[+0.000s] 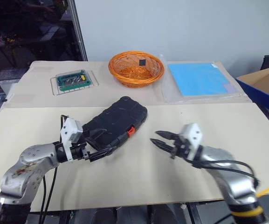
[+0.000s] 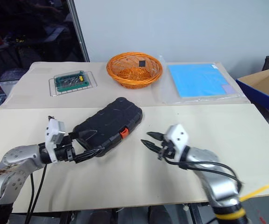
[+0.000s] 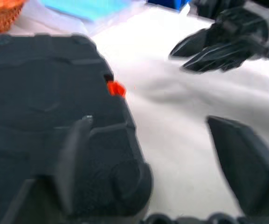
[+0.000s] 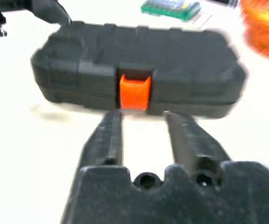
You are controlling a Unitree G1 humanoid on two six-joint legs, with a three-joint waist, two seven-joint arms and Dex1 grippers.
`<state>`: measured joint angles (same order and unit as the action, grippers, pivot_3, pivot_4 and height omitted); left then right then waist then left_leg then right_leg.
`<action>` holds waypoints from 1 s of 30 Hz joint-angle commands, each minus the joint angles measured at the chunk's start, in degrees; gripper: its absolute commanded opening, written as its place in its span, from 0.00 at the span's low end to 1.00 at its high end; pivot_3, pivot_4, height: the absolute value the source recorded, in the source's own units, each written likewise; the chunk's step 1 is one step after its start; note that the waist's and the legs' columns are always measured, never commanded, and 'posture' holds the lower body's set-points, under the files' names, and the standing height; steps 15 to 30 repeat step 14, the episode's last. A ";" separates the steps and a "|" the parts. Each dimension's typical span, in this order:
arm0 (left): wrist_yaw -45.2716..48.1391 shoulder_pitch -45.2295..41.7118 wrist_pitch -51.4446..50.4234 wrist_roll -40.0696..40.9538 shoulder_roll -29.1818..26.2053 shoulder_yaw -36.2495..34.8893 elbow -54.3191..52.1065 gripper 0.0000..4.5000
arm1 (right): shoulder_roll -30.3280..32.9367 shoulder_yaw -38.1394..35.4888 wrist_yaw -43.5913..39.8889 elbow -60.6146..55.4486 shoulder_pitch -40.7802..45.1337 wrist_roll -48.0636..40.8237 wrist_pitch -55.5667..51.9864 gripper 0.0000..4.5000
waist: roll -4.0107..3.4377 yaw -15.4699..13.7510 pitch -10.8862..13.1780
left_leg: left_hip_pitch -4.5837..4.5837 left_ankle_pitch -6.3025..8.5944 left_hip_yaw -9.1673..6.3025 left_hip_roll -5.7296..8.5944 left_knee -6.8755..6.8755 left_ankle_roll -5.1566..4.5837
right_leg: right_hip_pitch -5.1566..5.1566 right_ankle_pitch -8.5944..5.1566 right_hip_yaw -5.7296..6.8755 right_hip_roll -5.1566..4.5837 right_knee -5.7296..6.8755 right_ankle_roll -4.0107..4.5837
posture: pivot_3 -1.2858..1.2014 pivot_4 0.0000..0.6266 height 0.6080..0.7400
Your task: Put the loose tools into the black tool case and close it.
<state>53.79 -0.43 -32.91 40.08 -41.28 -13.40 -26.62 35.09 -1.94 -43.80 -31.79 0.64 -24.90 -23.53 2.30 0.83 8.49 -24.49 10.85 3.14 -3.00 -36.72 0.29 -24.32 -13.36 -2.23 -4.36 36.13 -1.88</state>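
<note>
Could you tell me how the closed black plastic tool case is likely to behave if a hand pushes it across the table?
The black ribbed moulded-plastic tool case looks rigid, so it should slide as one piece. Lying flat and low on the beige table, it probably won't tip. With its orange latch apparently shut, it likely stays closed.

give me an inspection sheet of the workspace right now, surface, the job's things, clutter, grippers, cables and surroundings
Surface: beige table, bare around the case.
Job's things: black tool case lies closed, orange latch facing the right gripper; loose tools nothing seen.
Clutter: orange wicker basket, green tray of small metal parts on a wire rack, blue sheet at the far side.
Grippers: left gripper open at the case's near end; right gripper open, apart from the case, holding nothing.
Cables: black cables along the right arm.
Surroundings: grey wall, blue cardboard box to the right.
</note>
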 commanded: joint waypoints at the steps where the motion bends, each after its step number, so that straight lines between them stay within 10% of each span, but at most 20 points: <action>1: 1.21 5.43 -1.18 3.29 -2.57 -7.07 -3.27 1.00 | 5.75 -11.79 -3.20 -7.83 -8.19 -6.82 -4.39 0.71 | 0.03 -0.15 0.02 | 0.11 0.09 0.01 0.00 0.00 0.04 | 0.08 -0.07 -0.01 -0.01 0.00 0.02 | 0.52 0.24 1.00; 5: 4.04 14.62 -0.88 3.80 -4.48 -14.27 -3.48 1.00 | 10.51 -26.95 -9.10 -8.59 -18.39 -10.06 -4.71 0.99 | 0.08 -0.09 0.10 | 0.19 0.13 0.11 0.02 -0.13 0.06 | 0.12 -0.50 -0.08 -0.05 -0.07 0.00 | 0.52 0.24 1.00; 30: 4.86 20.78 3.63 0.05 -3.39 -13.30 -2.48 1.00 | 11.19 -34.02 -12.77 -7.10 -23.98 -9.47 -0.72 0.99 | 0.24 -0.16 0.19 | 0.70 0.43 0.18 0.02 -0.15 0.57 | 0.21 -0.47 -0.17 -0.21 -0.22 0.07 | 0.52 0.24 1.00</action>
